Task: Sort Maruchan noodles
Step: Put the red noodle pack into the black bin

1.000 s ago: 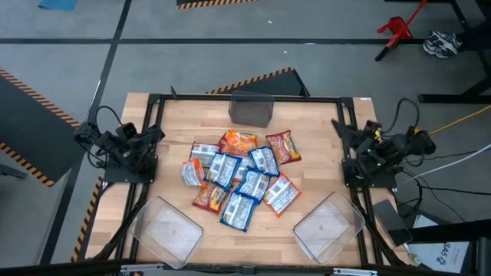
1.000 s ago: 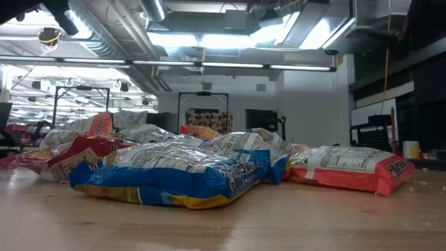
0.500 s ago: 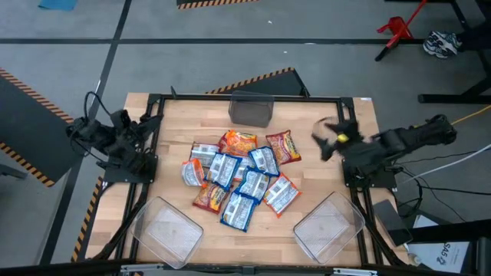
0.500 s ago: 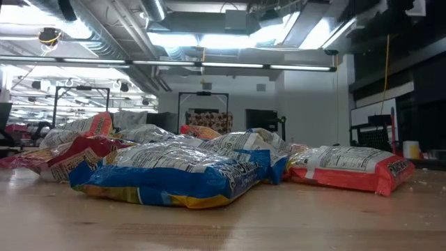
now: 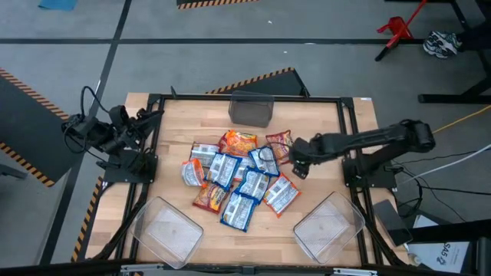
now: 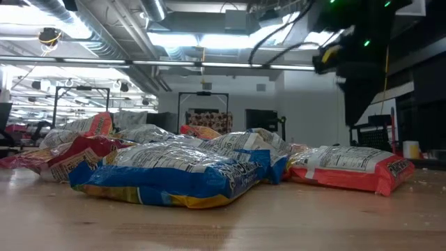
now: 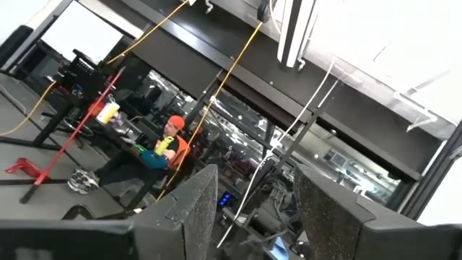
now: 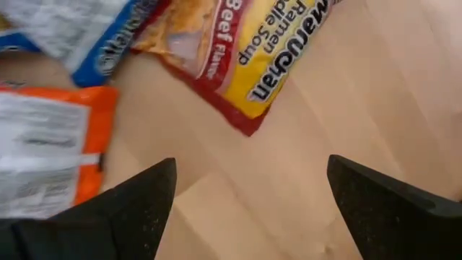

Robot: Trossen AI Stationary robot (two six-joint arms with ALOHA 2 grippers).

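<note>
The Maruchan noodle packets (image 5: pixel 238 176) lie in a loose overlapping pile on the middle of the wooden table; some are blue-and-white, some orange-and-silver, some red-orange. They also show in the low view (image 6: pixel 174 171). My right gripper (image 5: pixel 294 162) hangs open over the bare wood at the pile's right edge and points down. Its wrist view shows the fingers wide apart (image 8: pixel 249 217), clear of a red-and-yellow beef packet (image 8: pixel 245 50) and an orange-and-silver packet (image 8: pixel 43 159). My left gripper (image 5: pixel 147 121) waits open at the table's left edge and points up into the room (image 7: pixel 253 217).
Three clear plastic bins stand around the pile: one at the far edge (image 5: pixel 251 108), one at the near left (image 5: pixel 165 228), one at the near right (image 5: pixel 330 224). Bare wood lies right of the pile. My right arm shows in the low view (image 6: pixel 348 63). A person sits far off (image 7: pixel 170 141).
My right arm has swung out from its folded place at the table's right edge toward the pile and come down over the pile's right edge, fingers pointing down. My left arm has shifted a little at the left edge. The packets have not moved.
</note>
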